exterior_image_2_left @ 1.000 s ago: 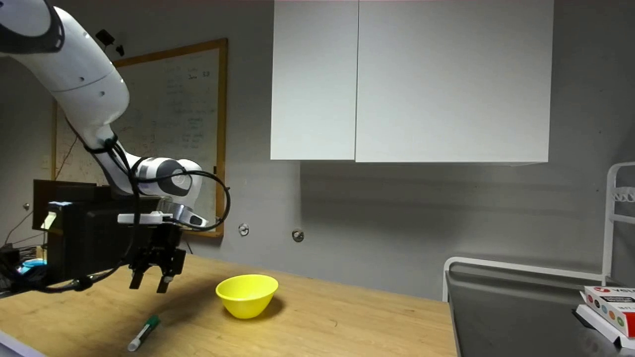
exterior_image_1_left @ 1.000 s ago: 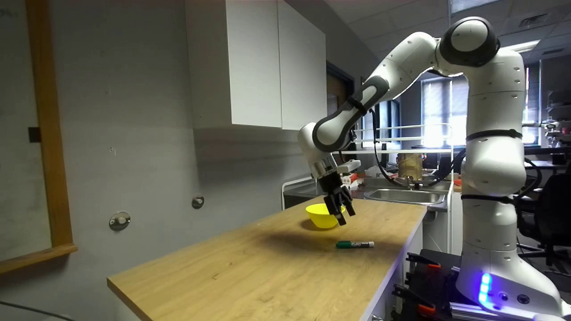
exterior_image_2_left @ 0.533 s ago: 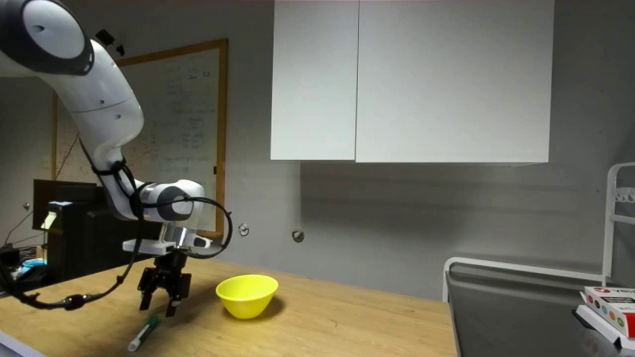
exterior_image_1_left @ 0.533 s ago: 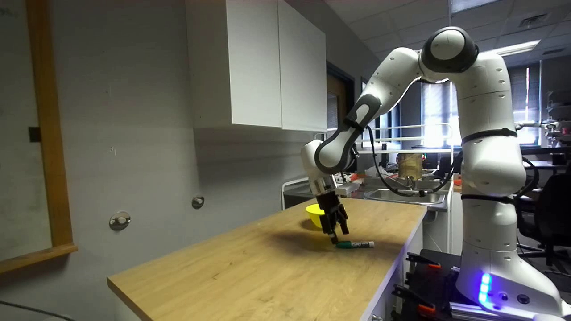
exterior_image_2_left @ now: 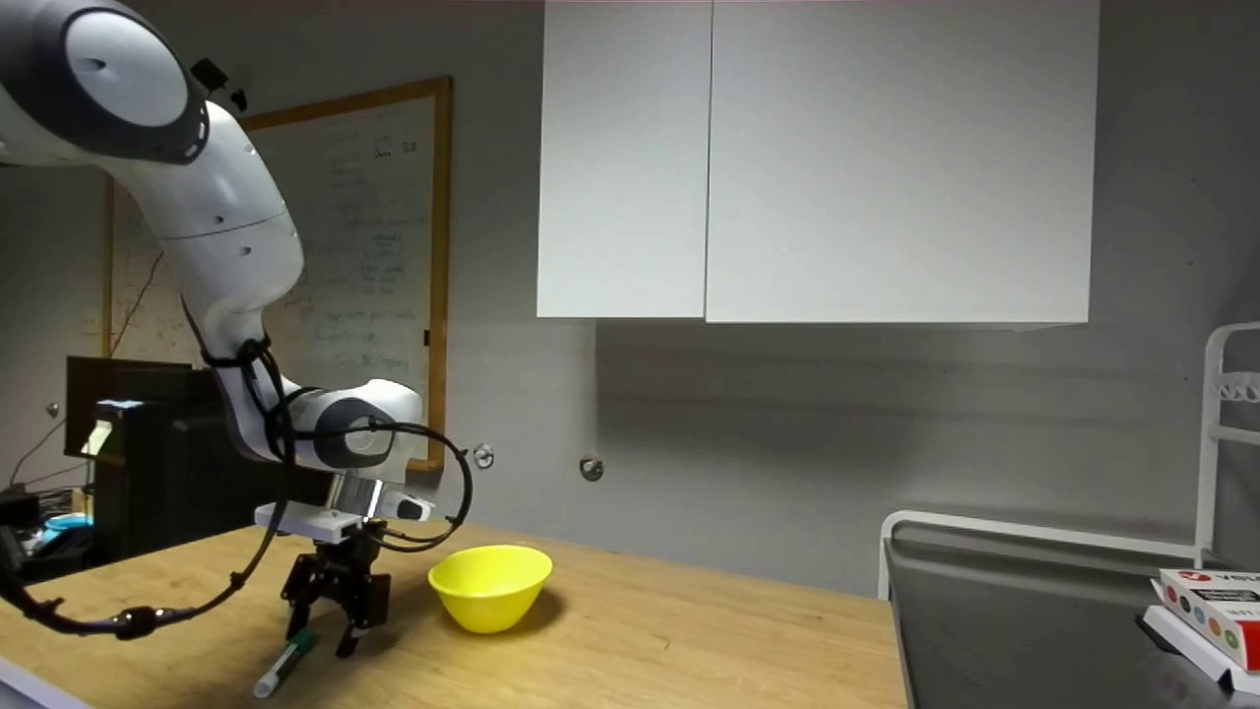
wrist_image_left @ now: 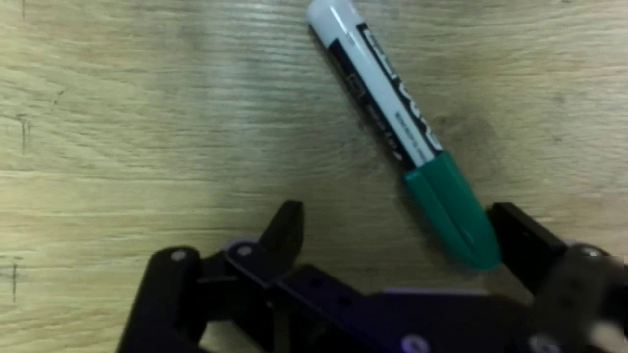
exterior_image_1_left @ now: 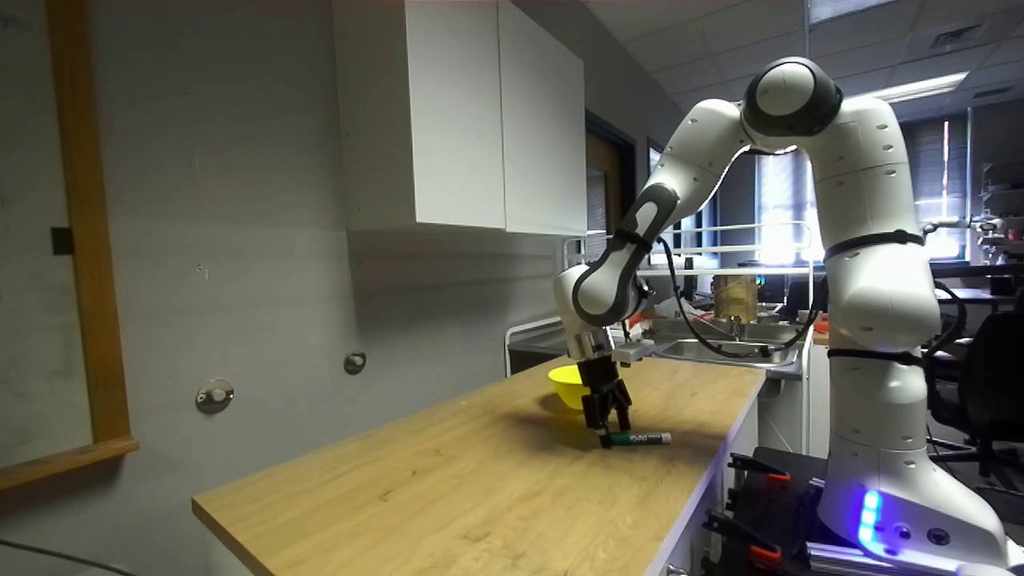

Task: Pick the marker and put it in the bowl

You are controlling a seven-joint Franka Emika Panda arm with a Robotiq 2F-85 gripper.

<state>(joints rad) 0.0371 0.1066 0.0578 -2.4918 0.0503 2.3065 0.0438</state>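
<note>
The marker is white with black lettering and a green cap. It lies flat on the wooden counter in both exterior views (exterior_image_1_left: 642, 439) (exterior_image_2_left: 282, 669) and the wrist view (wrist_image_left: 405, 131). The yellow bowl stands upright behind the gripper in an exterior view (exterior_image_1_left: 566, 387), partly hidden by it, and fully visible in an exterior view (exterior_image_2_left: 489, 596). It is out of the wrist view. My gripper (wrist_image_left: 396, 211) is open, low at the counter by the marker's cap (exterior_image_1_left: 614, 437) (exterior_image_2_left: 320, 642). The cap's end lies between the fingers, against or very near the right finger.
The wooden counter (exterior_image_1_left: 448, 480) runs along a grey wall under white cabinets (exterior_image_1_left: 456, 120). A sink (exterior_image_1_left: 728, 350) lies beyond its far end. Boxes (exterior_image_2_left: 1216, 601) sit on the dark surface at the right. A black cable (exterior_image_2_left: 197, 609) hangs from the arm.
The gripper has come down from above the counter to the marker's cap end, staying open. The marker and the bowl have not moved.
</note>
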